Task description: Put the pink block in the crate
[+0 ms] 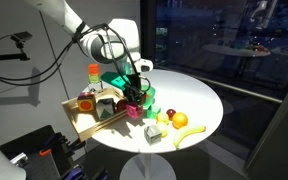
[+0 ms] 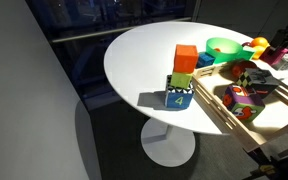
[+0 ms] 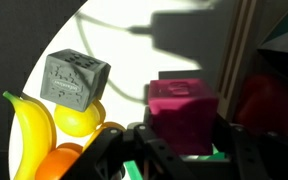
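The pink block (image 3: 182, 112) sits just off the crate's (image 1: 89, 127) corner, well in from the round table's (image 1: 199, 100) edge. It looks light, rigid and easy to grip. The gripper (image 3: 184, 138) straddles its flat sides — the natural hold — and is squeezing it, not only bracketing.

Round white table (image 2: 144, 55), crate (image 1: 89, 127) set at one edge, green bowl (image 2: 222, 47) beside it, block stack (image 2: 181, 80) close by, banana (image 1: 189, 135) and lemon (image 1: 180, 120) grouped apart.

My tool (image 3: 180, 140) is matt black plastic, the magenta cube-like block (image 3: 182, 105) matt and faintly embossed, the yellow banana (image 3: 24, 125) smooth and glossy like plastic, the round white table (image 3: 134, 70) smooth with a soft sheen, the shallow slatted crate (image 2: 216, 105) bare pale wood.
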You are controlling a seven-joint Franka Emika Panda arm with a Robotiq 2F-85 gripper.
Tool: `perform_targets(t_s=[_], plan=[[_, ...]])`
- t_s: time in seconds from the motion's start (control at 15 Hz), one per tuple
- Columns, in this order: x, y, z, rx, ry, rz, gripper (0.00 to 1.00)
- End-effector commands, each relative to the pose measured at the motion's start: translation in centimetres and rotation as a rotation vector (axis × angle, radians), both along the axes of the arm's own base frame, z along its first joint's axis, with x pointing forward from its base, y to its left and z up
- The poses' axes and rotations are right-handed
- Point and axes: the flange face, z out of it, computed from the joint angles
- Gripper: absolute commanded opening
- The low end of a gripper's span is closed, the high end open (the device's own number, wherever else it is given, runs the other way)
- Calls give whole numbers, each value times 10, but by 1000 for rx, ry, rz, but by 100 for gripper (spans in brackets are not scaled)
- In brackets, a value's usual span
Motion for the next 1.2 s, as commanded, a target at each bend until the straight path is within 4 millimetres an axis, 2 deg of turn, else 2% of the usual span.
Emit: perform_targets(t_s=[0.0, 0.33, 0.67, 1.13], plan=[[-24, 17, 30, 6, -5, 27, 28], [-46, 45, 57, 37, -39, 86, 28], [-55, 85, 75, 65, -85, 155, 28], [-56, 147, 72, 48, -110, 267, 28]])
